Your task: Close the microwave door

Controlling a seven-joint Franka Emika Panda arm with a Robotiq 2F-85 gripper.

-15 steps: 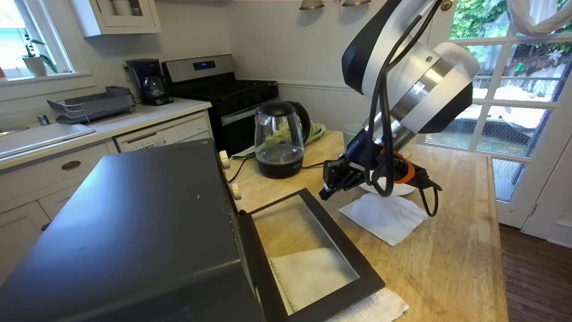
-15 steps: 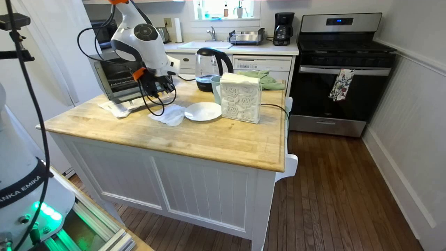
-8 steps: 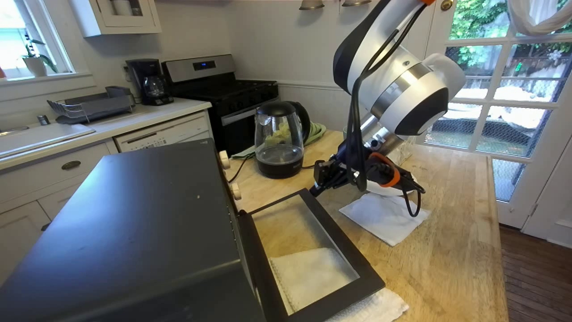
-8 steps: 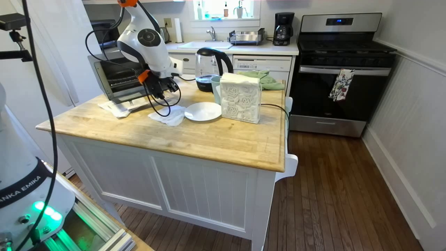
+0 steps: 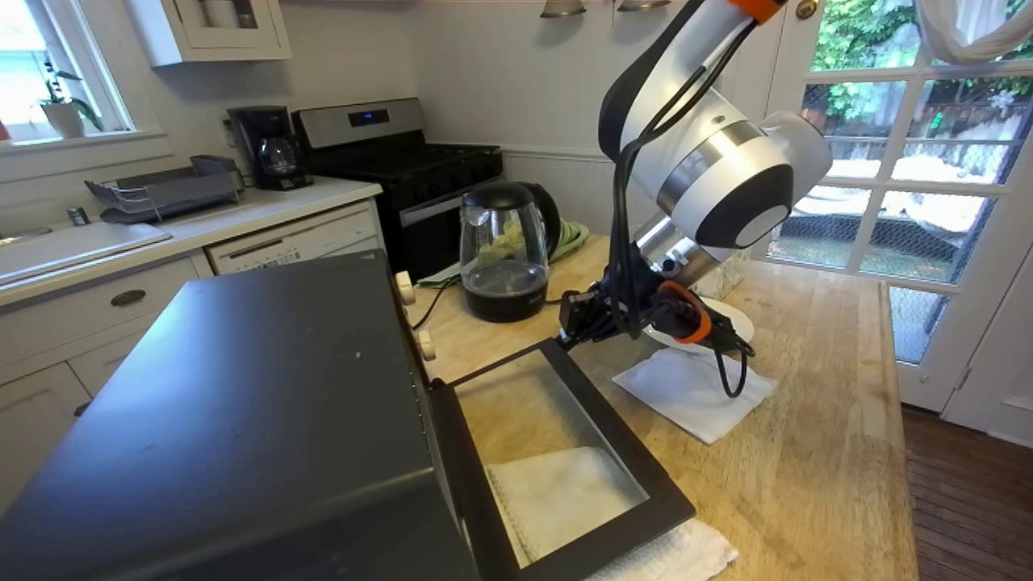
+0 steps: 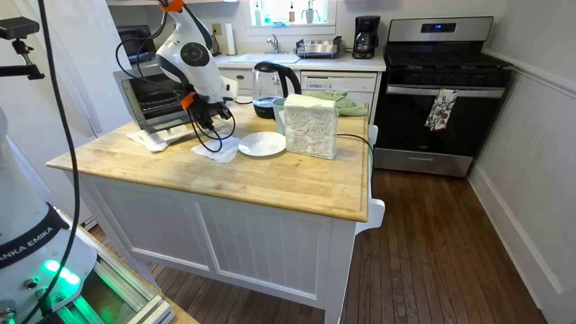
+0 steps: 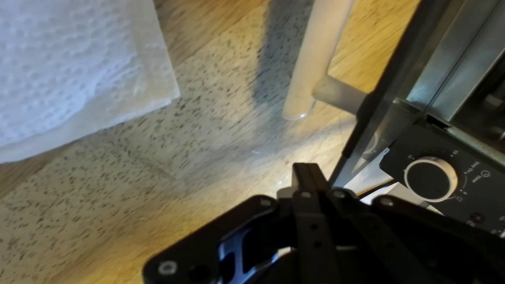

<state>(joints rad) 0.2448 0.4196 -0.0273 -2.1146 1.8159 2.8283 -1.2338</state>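
Note:
The microwave (image 5: 282, 387) is a dark grey box with its front facing the table. Its door (image 5: 616, 436) hangs open, lowered over the table, with the pale window inside a black frame. In the wrist view the door (image 7: 380, 94) shows edge-on, with a pale bar handle (image 7: 315, 59) on its underside. My gripper (image 7: 305, 167) is shut and empty, its fingertips together near the end of the door's edge. In an exterior view the gripper (image 5: 563, 339) is at the door's far outer corner; I cannot tell whether it touches. The microwave (image 6: 123, 90) is partly hidden behind the arm in an exterior view.
A glass kettle (image 5: 504, 258) stands beyond the door. A white paper napkin (image 5: 698, 395) and a plate (image 6: 262, 144) lie near the arm. A napkin holder (image 6: 310, 128) stands beyond the plate. A white cloth (image 5: 686, 553) lies under the door.
The shut gripper has moved towards the microwave, up to the door's far outer corner, slowing in the last half second. The door and the other objects have not moved.

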